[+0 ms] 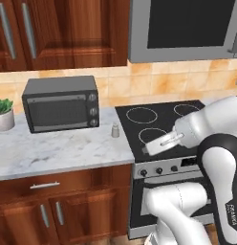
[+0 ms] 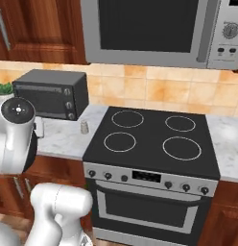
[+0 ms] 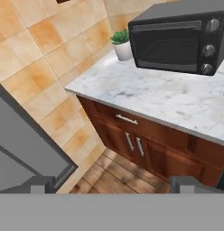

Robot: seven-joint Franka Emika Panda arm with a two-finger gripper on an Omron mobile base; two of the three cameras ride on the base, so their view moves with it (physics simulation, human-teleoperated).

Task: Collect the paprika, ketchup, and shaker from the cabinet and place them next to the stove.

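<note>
- Shaker (image 1: 115, 130) is the task thing you can see: in the left base view it stands upright at centre frame on the marble worktop (image 1: 53, 150), just beside the left edge of the stove (image 1: 158, 125) and apart from the black toaster oven (image 1: 60, 104) to its left.
- You will likely find it light and rigid, a small smooth cylinder that could slip or tip if nudged. Take it around the body below the grey top, jaws square to its sides.
- Judged from where it stands, the shaker already looks placed. Neither paprika nor ketchup stands on the worktop or stove, so expect to fetch them from the cabinet (image 1: 68, 31) at upper left.
- Treat the paprika as a stiffer, heavier bottle to hold mid-body; the ketchup, a squeeze bottle, may give under pressure, so hold it low and gently.
- Left to right in the left base view: a potted plant (image 1: 3, 114) at the left edge, the toaster oven, the shaker, then the stove with its ring burners and knob row, and a grey microwave (image 1: 187, 28) above it.
- The worktop is flat, hard and polished-looking, so bottles may slide if set down at a tilt. There is room between toaster oven and stove.
- Your gripper (image 3: 116, 184) has its fingertips wide apart and holds nothing; in the hand view it looks at the worktop's front edge, the lower cabinet doors and wooden floor.
</note>
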